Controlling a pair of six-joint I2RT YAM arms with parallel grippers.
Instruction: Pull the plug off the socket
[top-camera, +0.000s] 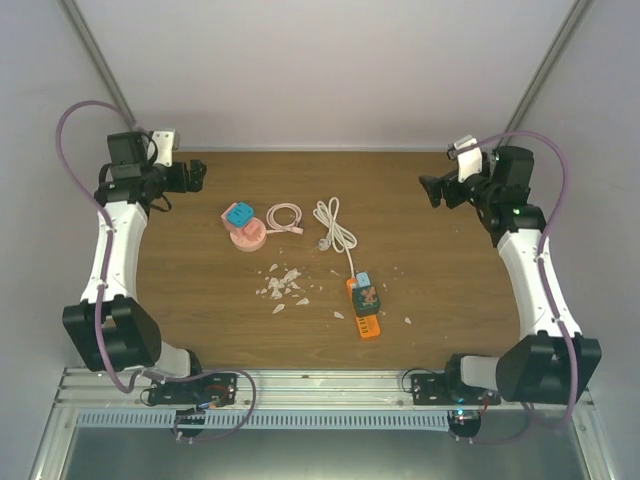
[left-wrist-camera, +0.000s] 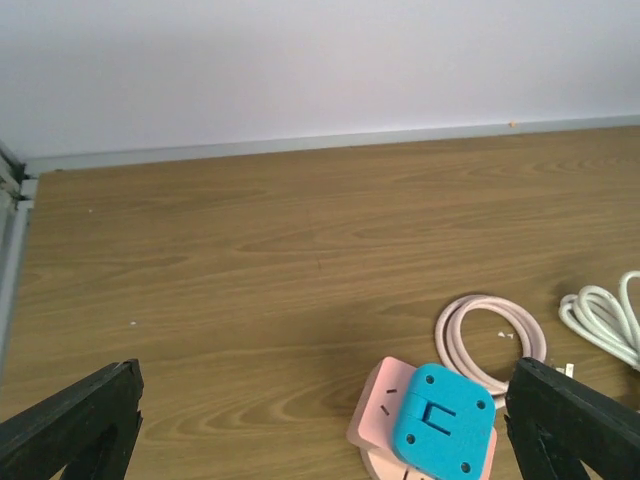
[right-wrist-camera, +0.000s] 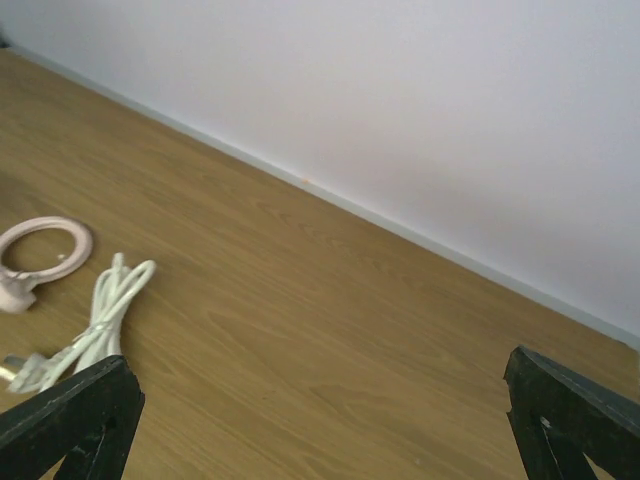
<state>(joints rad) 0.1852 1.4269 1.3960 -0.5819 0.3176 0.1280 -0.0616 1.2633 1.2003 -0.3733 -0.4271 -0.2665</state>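
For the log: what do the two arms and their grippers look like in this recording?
The left arm and right arm both have white links between bulky black joints. A purple cable loops along each. The left gripper and right gripper are black, with wedge-shaped black fingers. A green light glows near the right arm's wrist.

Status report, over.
Left end effector, right end effector open, empty. Blue plug on pink socket, untouched. Second plug on orange strip. White scraps mid-table, nothing blocking.
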